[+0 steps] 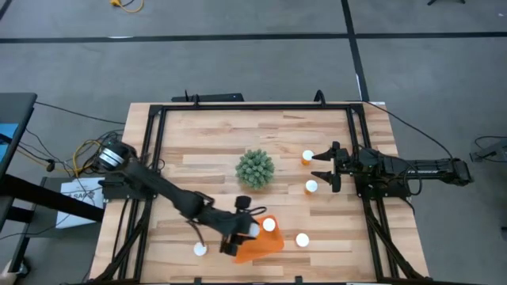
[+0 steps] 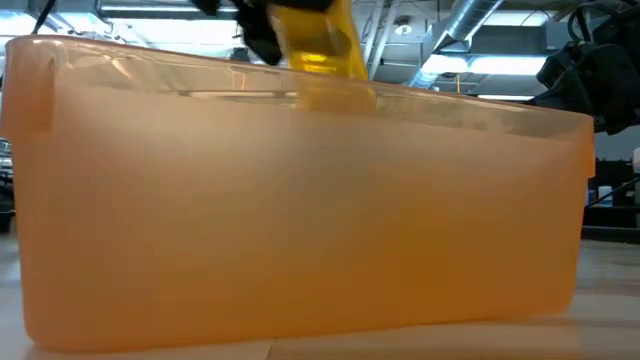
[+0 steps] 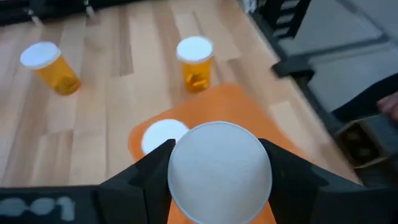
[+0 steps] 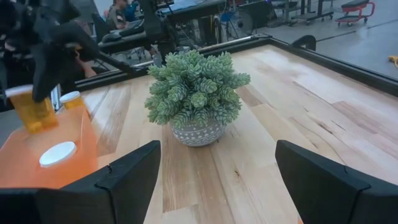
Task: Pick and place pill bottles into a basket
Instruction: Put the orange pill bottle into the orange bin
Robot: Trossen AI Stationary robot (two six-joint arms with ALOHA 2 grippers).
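Orange basket (image 1: 263, 244) sits near the front edge of the bench (image 1: 206, 150), about mid-width. We see one white-capped pill bottle (image 1: 269, 226) already inside it, at the back end.

Left gripper (image 1: 240, 227) hangs over the basket's left side with its fingers (image 3: 146, 168) clamped on another pill bottle (image 3: 219, 163); in the left wrist view the white cap fills the gap between them. The right wrist view shows that held bottle above the basket, not touching the floor of it. In the low view the basket wall fills almost everything, with the held bottle showing above its rim.

Loose bottles on the bench:
- one (image 1: 303, 239) just right of the basket, near the front edge
- one (image 1: 200, 250) left of the basket, close to the front edge
- one (image 1: 311, 187) right of centre, just in front of the right gripper
- one (image 1: 307, 157) towards the right edge, further back, also beside the right gripper

Right gripper (image 1: 324, 167) waits at the right side of the bench, fingers spread wide, nothing between them. The two right-hand bottles lie either side of it.

Green spiky plant (image 1: 255, 169) in a pale pot stands at bench centre, behind the basket and well apart from it.
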